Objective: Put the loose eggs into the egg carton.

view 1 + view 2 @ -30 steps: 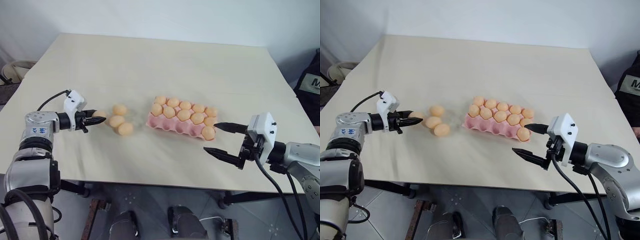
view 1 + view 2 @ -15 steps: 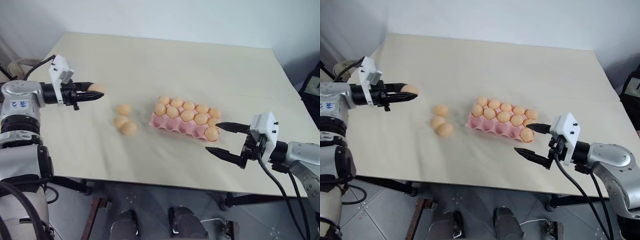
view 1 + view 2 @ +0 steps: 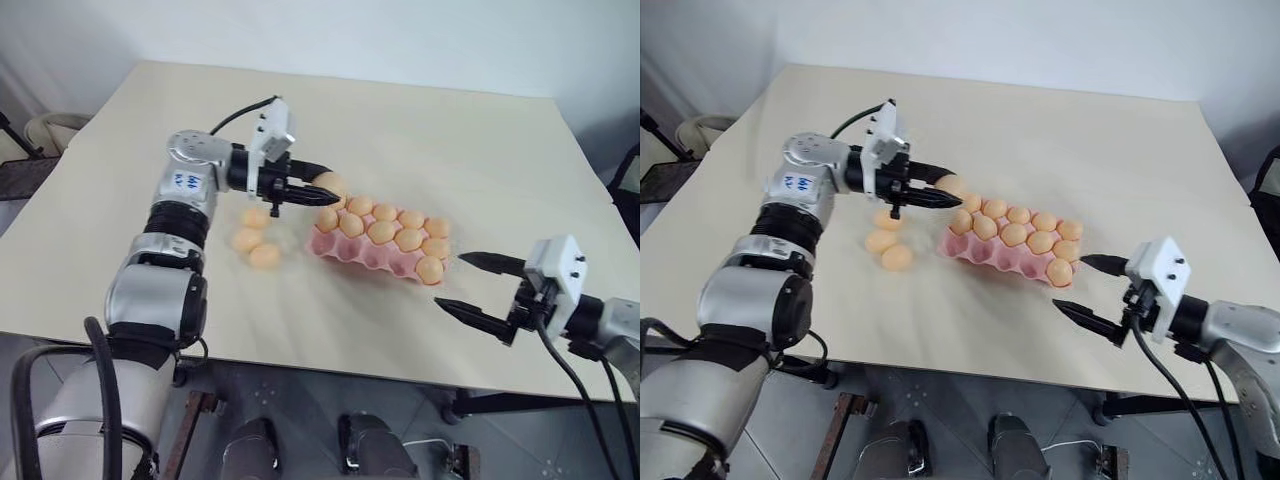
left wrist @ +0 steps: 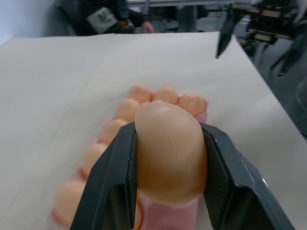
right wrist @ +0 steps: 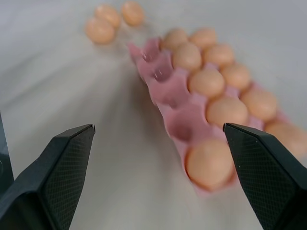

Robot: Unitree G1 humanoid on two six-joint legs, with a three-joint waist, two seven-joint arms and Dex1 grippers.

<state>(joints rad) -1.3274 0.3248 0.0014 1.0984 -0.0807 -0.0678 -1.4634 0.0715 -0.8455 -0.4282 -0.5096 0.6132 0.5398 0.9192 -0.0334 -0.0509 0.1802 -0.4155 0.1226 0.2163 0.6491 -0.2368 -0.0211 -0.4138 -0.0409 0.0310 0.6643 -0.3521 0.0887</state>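
because the left gripper (image 4: 169,191) holds one egg (image 4: 169,149) only between two black fingers, over the left end of the egg carton (image 3: 345,248), it may slip or crack if released high. three loose eggs (image 3: 252,240) lie on the table (image 3: 420,130) just beside the carton; the right gripper (image 3: 468,287) waits wide apart, empty.

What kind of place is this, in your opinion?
Probably a robot test room or lab, not a kitchen: a bare pale table against a plain white wall, a tiled floor, and a person beside the right end of the table.
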